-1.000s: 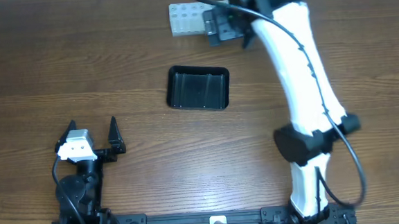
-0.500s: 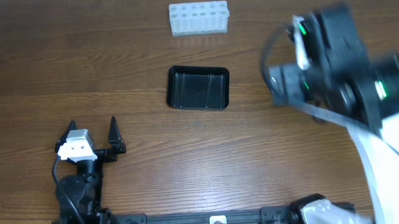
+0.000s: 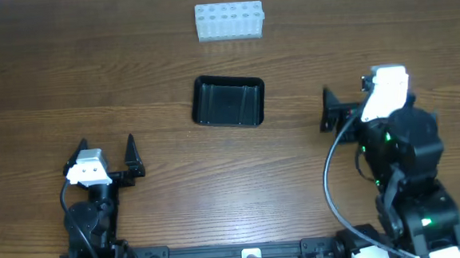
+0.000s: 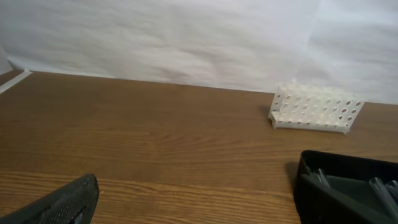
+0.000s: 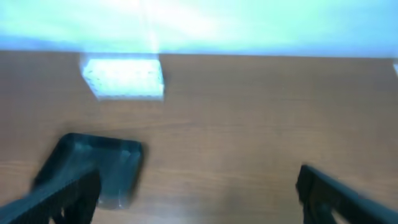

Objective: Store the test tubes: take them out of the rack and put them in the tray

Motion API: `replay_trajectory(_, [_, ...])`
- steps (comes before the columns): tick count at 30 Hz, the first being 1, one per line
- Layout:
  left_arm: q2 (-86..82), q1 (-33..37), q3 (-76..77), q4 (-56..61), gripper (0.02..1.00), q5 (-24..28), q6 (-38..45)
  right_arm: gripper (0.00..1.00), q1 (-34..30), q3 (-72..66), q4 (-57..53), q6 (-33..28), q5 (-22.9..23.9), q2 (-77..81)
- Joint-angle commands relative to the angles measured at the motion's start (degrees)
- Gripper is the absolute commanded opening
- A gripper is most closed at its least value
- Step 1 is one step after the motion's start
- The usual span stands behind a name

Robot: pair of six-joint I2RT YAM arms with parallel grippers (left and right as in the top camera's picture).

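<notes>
The white test tube rack (image 3: 229, 21) stands at the far middle of the table, and its holes look empty from above. The black tray (image 3: 229, 102) lies just in front of it. In the left wrist view the rack (image 4: 316, 109) stands beyond the tray (image 4: 348, 186), where clear tubes (image 4: 380, 186) seem to lie. My left gripper (image 3: 107, 146) is open near its base, left of the tray and holding nothing. My right gripper (image 3: 349, 110) is drawn back to the right of the tray. It is open and empty, with the rack (image 5: 123, 78) and tray (image 5: 102, 168) ahead of its fingers (image 5: 56, 199).
The brown wooden table (image 3: 90, 65) is bare around the rack and tray. A white backdrop (image 4: 186, 37) rises behind the table's far edge. Both arm bases sit on a black rail (image 3: 238, 256) along the near edge.
The right arm has swung back from the rack at the far side to a folded pose at the right, near its base. The left arm, rack and tray have not moved.
</notes>
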Motion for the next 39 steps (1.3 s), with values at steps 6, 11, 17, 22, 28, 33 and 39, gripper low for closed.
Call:
replay_trajectory(6, [-0.46,-0.26,-0.24,-0.09,0.996,0.59,0.81,0.991,-0.46,-20.13,40.65,-1.92,-0.70,-5.35])
replay_trajectory(11, [-0.46,-0.26,-0.24,-0.09,0.998,0.59,0.81,0.991,-0.46,-30.14,59.45,-1.92,-0.70,-5.35])
replay_trajectory(17, [-0.46,-0.26,-0.24,-0.09,0.996,0.57,0.81,0.993,-0.46,-39.98,66.64,-1.92,-0.70,-5.35])
replay_trajectory(22, [-0.46,-0.26,-0.24,-0.09,0.998,0.59,0.81,0.993,-0.48,-47.04,72.22,-1.92,-0.68,-6.47])
replay_trajectory(28, [-0.46,-0.26,-0.24,-0.09,0.998,0.57,0.81,0.993,-1.14,-52.11,69.55,-1.90,-0.76,-16.11])
replay_trajectory(33, [-0.46,-0.26,-0.24,-0.09,0.996,0.59,0.81,0.991,-3.30,-52.11,59.67,-1.92,-0.70,-27.23])
replay_trajectory(39, [-0.46,-0.26,-0.24,-0.09,0.996,0.59,0.81,0.991,-5.31,-52.11,44.92,-1.92,-0.70,-36.57])
